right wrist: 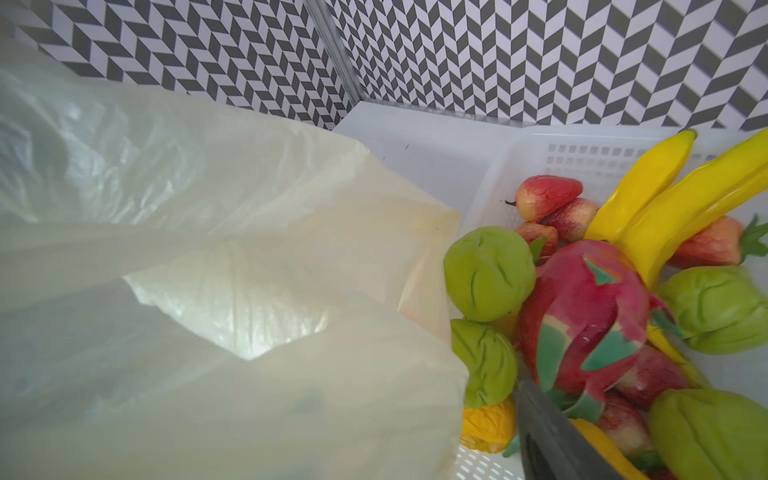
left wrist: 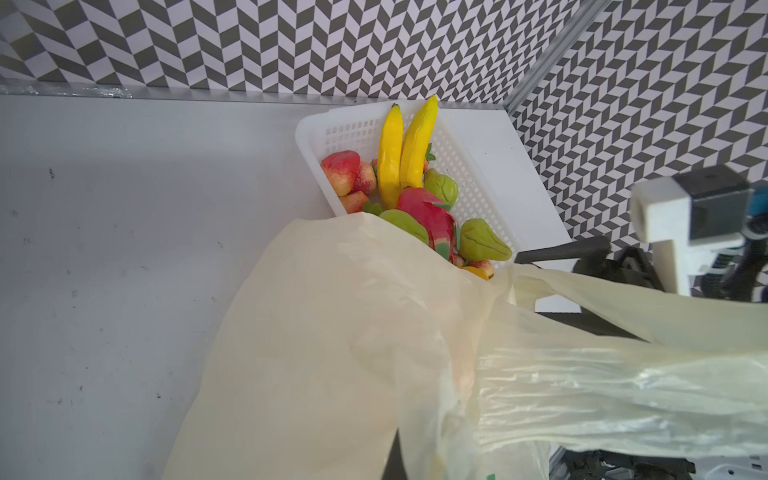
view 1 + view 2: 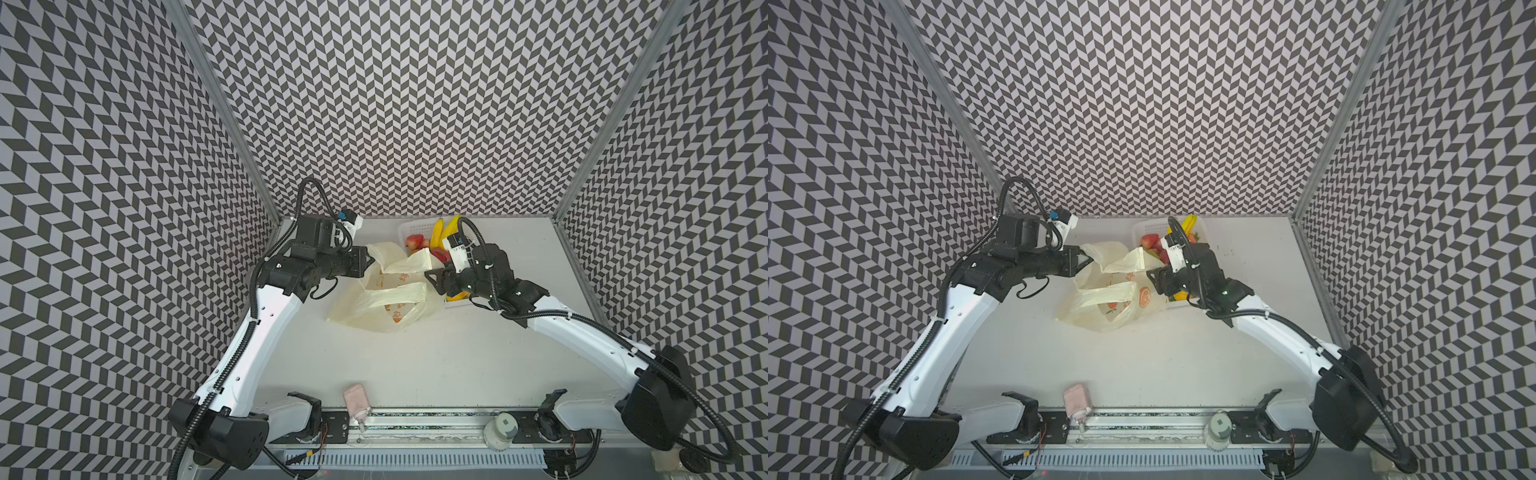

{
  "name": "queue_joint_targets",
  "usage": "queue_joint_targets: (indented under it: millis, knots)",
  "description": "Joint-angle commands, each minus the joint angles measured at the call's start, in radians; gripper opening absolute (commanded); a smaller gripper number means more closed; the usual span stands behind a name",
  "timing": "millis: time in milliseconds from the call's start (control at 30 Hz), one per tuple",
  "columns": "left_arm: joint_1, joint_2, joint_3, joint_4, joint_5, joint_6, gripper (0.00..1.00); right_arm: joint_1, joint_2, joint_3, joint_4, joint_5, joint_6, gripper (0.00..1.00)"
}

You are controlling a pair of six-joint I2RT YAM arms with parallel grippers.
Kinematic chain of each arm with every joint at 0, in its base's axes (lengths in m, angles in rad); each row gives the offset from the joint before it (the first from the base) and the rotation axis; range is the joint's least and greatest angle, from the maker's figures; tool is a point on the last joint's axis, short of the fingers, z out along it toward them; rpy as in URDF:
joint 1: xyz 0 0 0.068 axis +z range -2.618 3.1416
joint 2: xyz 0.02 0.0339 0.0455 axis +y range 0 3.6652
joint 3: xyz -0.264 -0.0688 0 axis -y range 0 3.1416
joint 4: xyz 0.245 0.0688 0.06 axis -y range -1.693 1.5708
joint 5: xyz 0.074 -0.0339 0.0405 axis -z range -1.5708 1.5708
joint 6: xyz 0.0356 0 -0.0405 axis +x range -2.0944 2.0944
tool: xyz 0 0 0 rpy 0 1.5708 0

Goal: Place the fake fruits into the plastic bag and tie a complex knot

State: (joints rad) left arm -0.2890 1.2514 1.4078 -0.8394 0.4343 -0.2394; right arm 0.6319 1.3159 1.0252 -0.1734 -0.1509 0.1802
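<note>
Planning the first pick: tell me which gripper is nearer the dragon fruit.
Right. The right gripper hangs at the basket just beside the dragon fruit. The left gripper is across the plastic bag, shut on it.

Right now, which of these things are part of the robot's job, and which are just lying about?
Job: plastic bag, held by left gripper; fake fruits in the white basket.
Lying about: pink bottle, white jar, both at the table's near edge.
</note>
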Motion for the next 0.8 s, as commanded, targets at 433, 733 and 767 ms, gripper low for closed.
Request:
queue_joint_targets:
  millis: [433,733,767]
  knots:
    - [0.028,0.034,0.026,0.009,0.078,-0.032,0.00,0.000,-0.242,-0.121,0.116,-0.217,-0.438,1.00]
    - [0.028,0.024,0.017,-0.006,0.069,-0.013,0.00,0.107,-0.081,0.087,0.167,-0.234,-0.488,0.89]
    - [0.028,0.022,0.016,-0.013,0.065,-0.007,0.00,0.107,-0.073,0.104,0.172,-0.243,-0.478,0.78]
